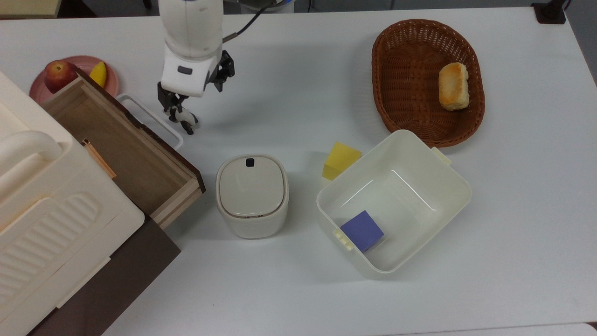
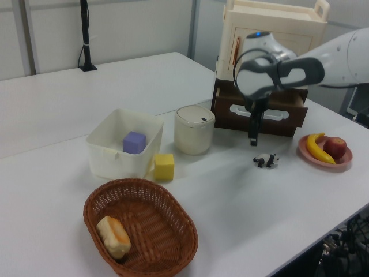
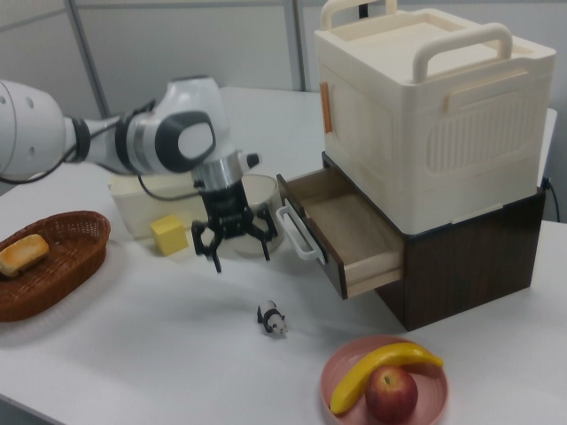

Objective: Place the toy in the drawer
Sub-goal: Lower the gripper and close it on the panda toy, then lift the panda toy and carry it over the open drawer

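Note:
The toy, a tiny black-and-white panda (image 1: 185,120) (image 2: 266,160) (image 3: 273,319), stands on the white table just off the drawer's white loop handle (image 1: 150,119). The light-wood drawer (image 1: 116,149) (image 3: 350,226) with its dark brown front (image 2: 262,120) is pulled out and holds nothing. My gripper (image 1: 193,93) (image 2: 253,137) (image 3: 241,252) hangs open a little above the table. In the top view it partly covers the panda's head end. In the right view it hovers up and to the left of the panda, holding nothing.
A lidded cream canister (image 1: 252,196) stands near the drawer's corner. A cream bin (image 1: 410,140) holds a purple cube (image 1: 362,230), with a yellow block (image 1: 340,160) beside it. A wicker basket (image 1: 406,93) holds bread (image 1: 453,86). A pink plate (image 1: 112,85) carries an apple and a banana.

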Controlling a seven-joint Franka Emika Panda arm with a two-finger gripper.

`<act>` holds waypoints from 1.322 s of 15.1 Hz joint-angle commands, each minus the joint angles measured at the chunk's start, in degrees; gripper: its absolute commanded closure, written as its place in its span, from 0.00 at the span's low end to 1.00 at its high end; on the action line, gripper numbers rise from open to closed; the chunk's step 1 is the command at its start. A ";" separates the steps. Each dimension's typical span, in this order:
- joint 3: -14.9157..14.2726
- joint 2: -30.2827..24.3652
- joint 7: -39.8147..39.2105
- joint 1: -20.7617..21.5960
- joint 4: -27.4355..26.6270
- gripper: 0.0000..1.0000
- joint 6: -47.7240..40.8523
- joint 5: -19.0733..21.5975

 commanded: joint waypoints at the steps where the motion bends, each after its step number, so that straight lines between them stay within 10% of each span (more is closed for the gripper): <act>1: -0.16 -0.58 -2.00 0.18 -7.54 0.03 9.21 -3.96; 8: -0.16 5.84 -1.82 -1.48 -7.28 0.10 13.61 -7.91; 10: -0.25 6.73 -2.08 -1.58 -7.37 0.27 14.24 -8.53; 14: -0.08 5.59 -2.26 -1.40 -7.45 0.92 13.36 -8.71; 20: 0.45 -1.79 -2.26 -0.09 -0.98 1.00 4.33 -0.74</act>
